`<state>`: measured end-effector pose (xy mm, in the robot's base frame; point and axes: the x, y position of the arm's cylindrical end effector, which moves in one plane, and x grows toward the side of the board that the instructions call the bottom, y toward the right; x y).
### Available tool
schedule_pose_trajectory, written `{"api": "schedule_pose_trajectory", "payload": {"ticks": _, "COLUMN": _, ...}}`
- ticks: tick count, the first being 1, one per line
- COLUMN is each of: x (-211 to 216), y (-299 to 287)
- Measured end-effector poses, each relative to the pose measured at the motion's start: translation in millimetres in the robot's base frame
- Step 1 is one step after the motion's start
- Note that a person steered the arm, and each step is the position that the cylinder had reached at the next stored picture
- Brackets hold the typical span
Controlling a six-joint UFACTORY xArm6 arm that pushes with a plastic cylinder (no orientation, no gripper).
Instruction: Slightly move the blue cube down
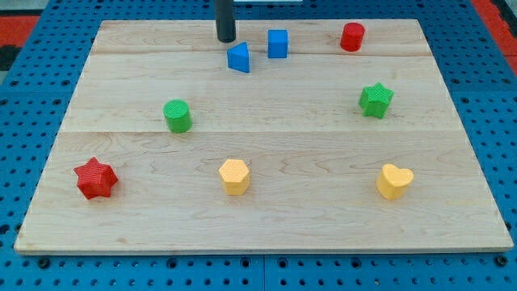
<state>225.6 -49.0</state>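
Note:
The blue cube (278,44) sits near the top edge of the wooden board (266,218), a little right of centre. A second blue block (239,57), wedge-shaped, lies just below and to the left of it. My tip (225,40) is the lower end of the dark rod that comes in from the view's top. It stands left of the blue cube, with a gap between them, and just above the blue wedge's left side.
A red cylinder (352,37) is at the top right. A green star (376,99) is at the right, a green cylinder (178,115) at the left. A red star (96,179), a yellow hexagon (235,176) and a yellow heart (393,181) lie along the bottom.

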Motion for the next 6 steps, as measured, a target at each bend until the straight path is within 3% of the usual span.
{"api": "schedule_pose_trajectory", "payload": {"ticks": 1, "x": 5.5, "y": 58.1}}
{"api": "schedule_pose_trajectory", "payload": {"ticks": 2, "x": 30.5, "y": 60.8}}
{"api": "schedule_pose_trajectory", "payload": {"ticks": 4, "x": -7.8, "y": 22.8}}
{"api": "schedule_pose_trajectory", "payload": {"ticks": 6, "x": 33.6, "y": 23.7}}
